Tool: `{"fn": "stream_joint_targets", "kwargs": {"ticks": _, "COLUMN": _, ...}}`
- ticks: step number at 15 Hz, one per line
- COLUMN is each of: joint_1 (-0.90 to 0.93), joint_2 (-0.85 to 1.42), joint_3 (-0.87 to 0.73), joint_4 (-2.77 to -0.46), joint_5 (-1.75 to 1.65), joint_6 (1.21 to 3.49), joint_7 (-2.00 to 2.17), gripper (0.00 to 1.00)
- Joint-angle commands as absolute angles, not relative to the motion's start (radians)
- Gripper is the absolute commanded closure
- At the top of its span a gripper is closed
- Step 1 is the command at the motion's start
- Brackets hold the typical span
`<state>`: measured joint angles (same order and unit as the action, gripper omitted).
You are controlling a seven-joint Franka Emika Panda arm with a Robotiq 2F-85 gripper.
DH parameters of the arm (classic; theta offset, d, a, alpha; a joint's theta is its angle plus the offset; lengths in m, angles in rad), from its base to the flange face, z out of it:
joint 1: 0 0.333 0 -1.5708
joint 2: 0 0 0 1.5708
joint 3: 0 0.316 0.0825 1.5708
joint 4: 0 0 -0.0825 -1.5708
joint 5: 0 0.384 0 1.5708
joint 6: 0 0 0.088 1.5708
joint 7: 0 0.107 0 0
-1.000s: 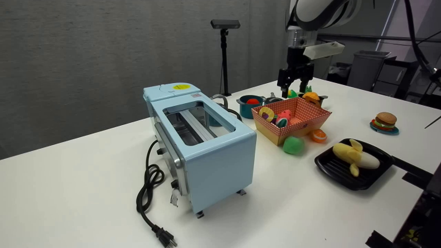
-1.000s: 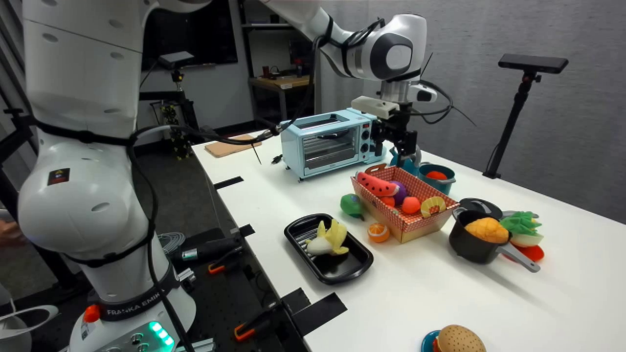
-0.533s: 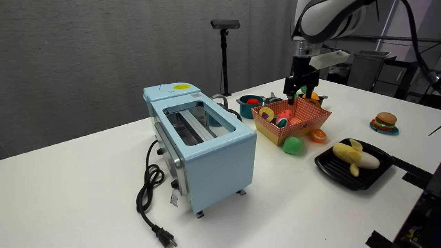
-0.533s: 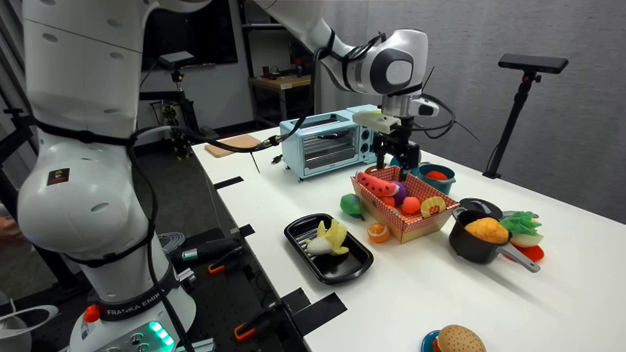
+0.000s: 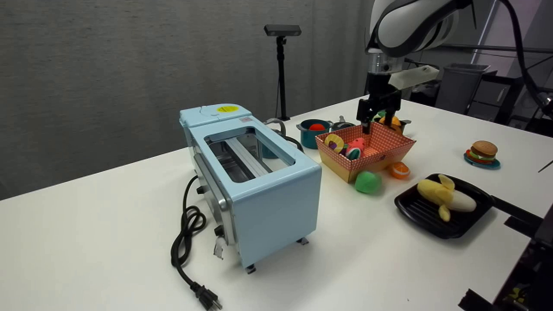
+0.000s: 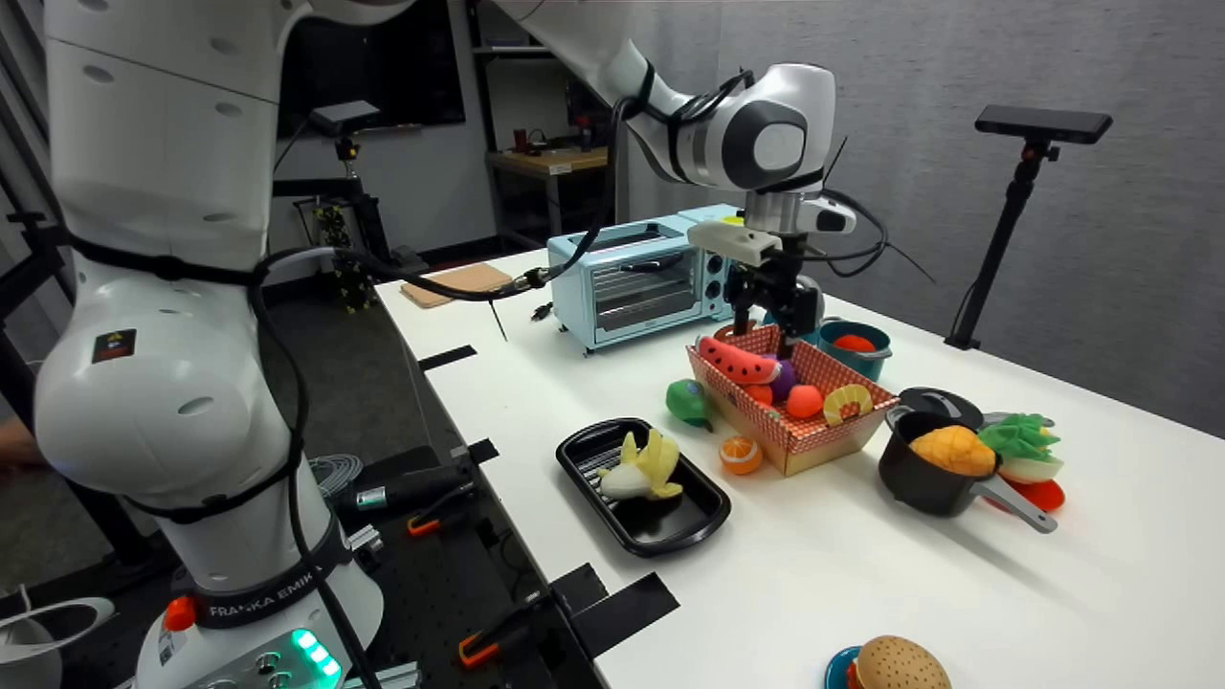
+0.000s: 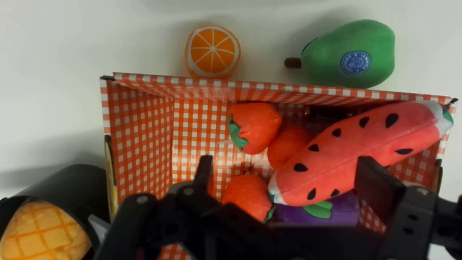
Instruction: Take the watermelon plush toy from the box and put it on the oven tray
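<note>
The watermelon plush toy is a long red wedge with black seeds. It lies slanted in the checkered orange-red box, on other plush fruit. It also shows in both exterior views, near one end of the box. My gripper is open and empty, pointing down over the box. In the wrist view its right finger overlaps the toy's lower edge; contact cannot be told. The gripper also shows in both exterior views. The black oven tray holds a banana plush.
Strawberry plushes and a purple eggplant share the box. An orange and a green plush lie beside it. A light-blue toaster oven, a teal pot, a black pot and a burger stand around.
My gripper has come down toward the box, mostly in the first half second, and hardly moved since. It stays open. The watermelon toy, box and tray have not moved.
</note>
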<state>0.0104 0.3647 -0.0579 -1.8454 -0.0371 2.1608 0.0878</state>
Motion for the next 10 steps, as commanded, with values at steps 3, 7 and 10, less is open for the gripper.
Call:
{"fn": "stream_joint_targets", "kwargs": {"ticks": 3, "joint_1": 0.011, "joint_2": 0.386, "joint_3": -0.045, "joint_4": -1.816, "joint_5": -0.047, "joint_6": 2.153, "joint_7": 0.094, "gripper": 0.00}}
{"fn": "stream_joint_targets", "kwargs": {"ticks": 7, "joint_1": 0.018, "joint_2": 0.408, "joint_3": -0.036, "joint_4": -1.791, "joint_5": -0.049, "joint_6": 2.150, "joint_7": 0.094, "gripper": 0.00}}
{"fn": "stream_joint_targets", "kwargs": {"ticks": 10, "joint_1": 0.016, "joint_2": 0.432, "joint_3": -0.029, "joint_4": -1.764, "joint_5": -0.044, "joint_6": 2.147, "joint_7": 0.081, "gripper": 0.00}}
